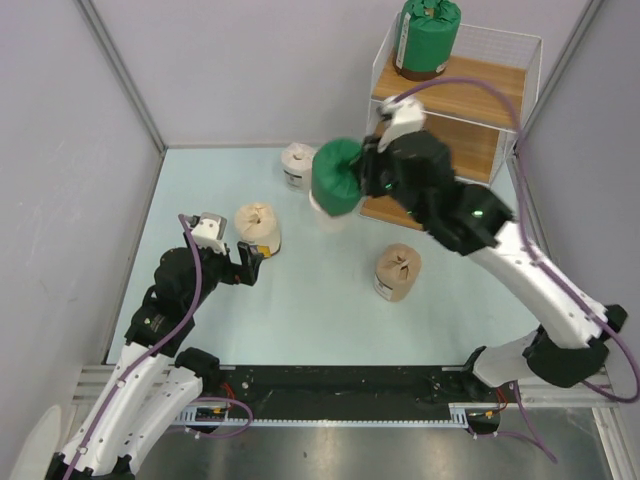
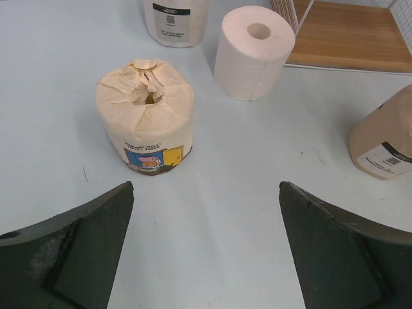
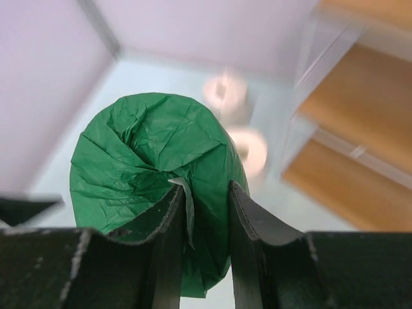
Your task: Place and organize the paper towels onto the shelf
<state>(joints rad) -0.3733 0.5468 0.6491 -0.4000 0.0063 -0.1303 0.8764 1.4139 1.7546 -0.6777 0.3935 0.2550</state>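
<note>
The pale table carries the shelf at its far right corner, wooden boards in a white wire frame. One green roll stands upright on the shelf's top board, toward its left end. The right arm reaches from the near right toward the shelf. The right hand is clamped on the crumpled end of a second green roll, holding it up off the table just left of the shelf's lower boards. The left hand sits low over the left part of the table with its fingers spread wide, gripping nothing — the cream roll stands upright just ahead of it, touching neither finger. Beyond that stand the white labelled roll and, to its right, the bare white roll, near the shelf's bottom board. The tan roll stands alone in the middle of the table — well apart from either hand.
</note>
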